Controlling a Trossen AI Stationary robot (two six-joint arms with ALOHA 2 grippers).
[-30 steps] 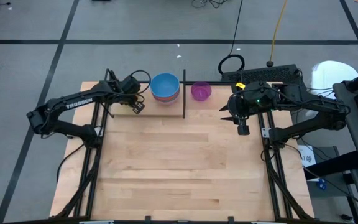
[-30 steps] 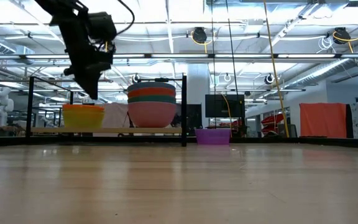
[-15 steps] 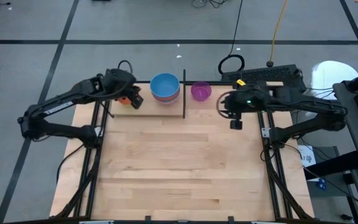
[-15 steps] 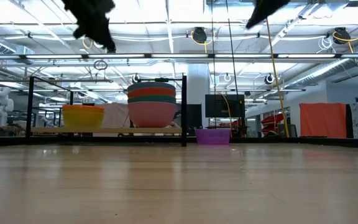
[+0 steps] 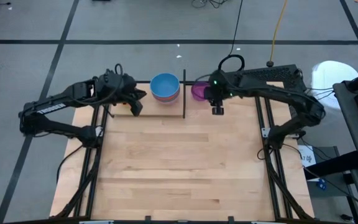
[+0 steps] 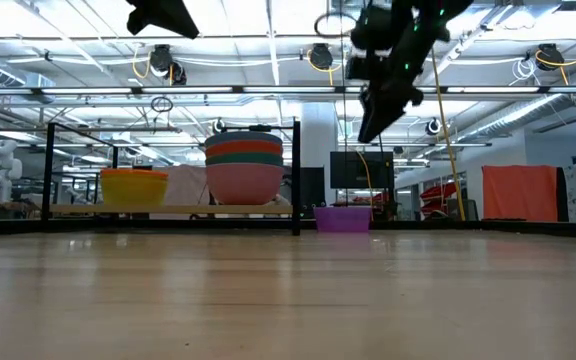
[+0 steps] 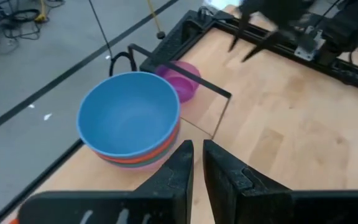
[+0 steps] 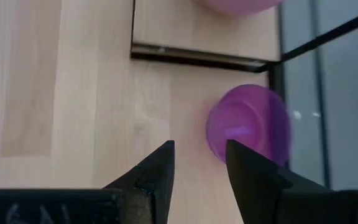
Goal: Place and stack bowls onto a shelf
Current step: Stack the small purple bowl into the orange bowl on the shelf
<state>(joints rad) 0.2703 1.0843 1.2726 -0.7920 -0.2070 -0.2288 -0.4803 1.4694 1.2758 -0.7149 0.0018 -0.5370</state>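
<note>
Left gripper (image 5: 137, 107), fingers nearly together, empty, raised beside the shelf (image 6: 168, 209); on it one yellow-and-orange stack (image 6: 134, 186), then one stack (image 6: 244, 165) topped by the blue bowl (image 5: 165, 85); one purple bowl (image 5: 199, 91) on the table past the upright; right gripper (image 5: 217, 110), spread, above it

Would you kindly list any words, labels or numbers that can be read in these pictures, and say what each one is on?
"TROSSEN": white lettering along the left arm in the high view, small but just legible.
White label at the table's right edge: print too small to read.
Bowls, shelf and the wrist and low views: no readable text.
</note>
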